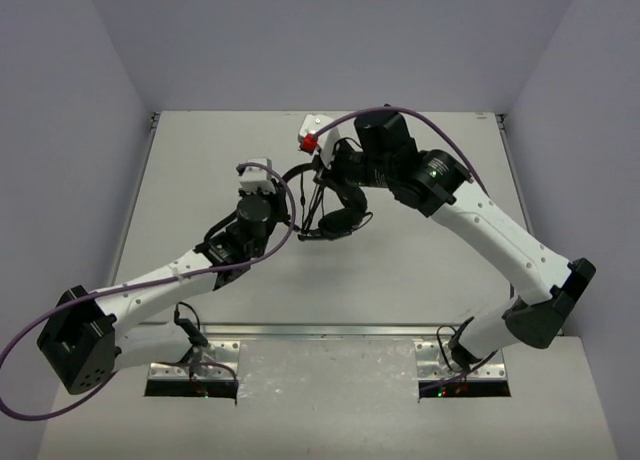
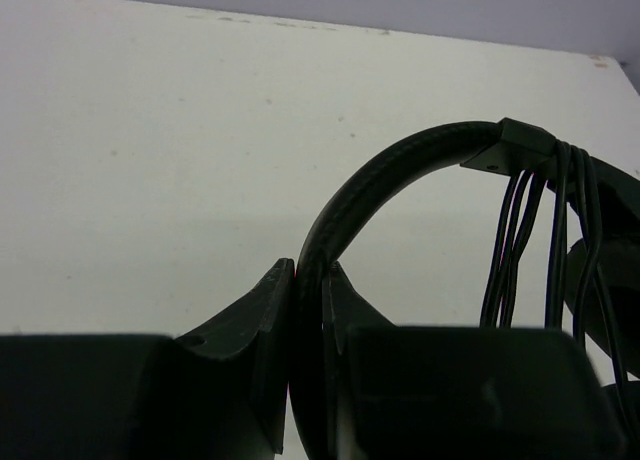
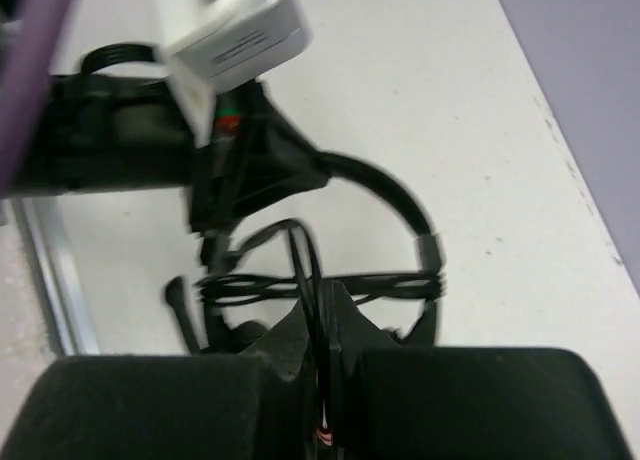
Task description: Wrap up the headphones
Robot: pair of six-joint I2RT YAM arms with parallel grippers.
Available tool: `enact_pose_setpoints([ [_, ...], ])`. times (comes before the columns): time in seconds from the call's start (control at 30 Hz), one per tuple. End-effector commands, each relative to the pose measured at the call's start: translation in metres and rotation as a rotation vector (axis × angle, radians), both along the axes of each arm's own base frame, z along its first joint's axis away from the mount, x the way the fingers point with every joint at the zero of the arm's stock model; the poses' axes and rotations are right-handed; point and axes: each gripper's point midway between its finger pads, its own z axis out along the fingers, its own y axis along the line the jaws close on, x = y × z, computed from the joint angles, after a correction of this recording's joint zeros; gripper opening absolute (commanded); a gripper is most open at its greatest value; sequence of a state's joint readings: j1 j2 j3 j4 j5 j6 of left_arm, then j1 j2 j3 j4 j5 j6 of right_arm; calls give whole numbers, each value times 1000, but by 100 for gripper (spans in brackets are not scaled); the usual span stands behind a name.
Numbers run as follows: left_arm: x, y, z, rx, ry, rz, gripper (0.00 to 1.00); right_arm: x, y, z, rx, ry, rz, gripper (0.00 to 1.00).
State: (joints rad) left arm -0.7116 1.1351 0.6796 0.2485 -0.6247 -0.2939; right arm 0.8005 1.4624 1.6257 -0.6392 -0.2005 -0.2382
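The black headphones [image 1: 335,208] are held above the middle of the table between both arms. My left gripper [image 2: 310,272] is shut on the curved headband [image 2: 400,160], with a finger on each side of it. Several turns of the thin black cable [image 2: 550,240] are wound across the headband's arms. My right gripper [image 3: 322,298] is shut on a strand of the cable [image 3: 305,250], and a reddish plug tip [image 3: 325,435] shows deep between its fingers. In the right wrist view the cable turns [image 3: 250,285] run across under the headband [image 3: 395,195], and the left gripper [image 3: 250,170] shows behind them.
The white table [image 1: 420,250] has purple-grey walls on three sides. A metal strip [image 1: 330,332] runs along the near edge by the arm bases. Purple robot cables [image 1: 420,115] loop over both arms. The white wrist cameras [image 1: 254,172] stand close together above the headphones.
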Motion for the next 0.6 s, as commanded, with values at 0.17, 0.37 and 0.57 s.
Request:
enact_pose_setpoints([
  [0.17, -53, -74, 6, -65, -42, -510, 0, 121, -90, 10, -163, -206, -363, 1],
  [0.37, -75, -60, 16, -151, -36, -510, 0, 149, -136, -7, -179, -248, -485, 1],
  [0.57, -67, -50, 56, -224, 1, -404, 1, 133, -127, -31, -87, -172, -412, 2],
])
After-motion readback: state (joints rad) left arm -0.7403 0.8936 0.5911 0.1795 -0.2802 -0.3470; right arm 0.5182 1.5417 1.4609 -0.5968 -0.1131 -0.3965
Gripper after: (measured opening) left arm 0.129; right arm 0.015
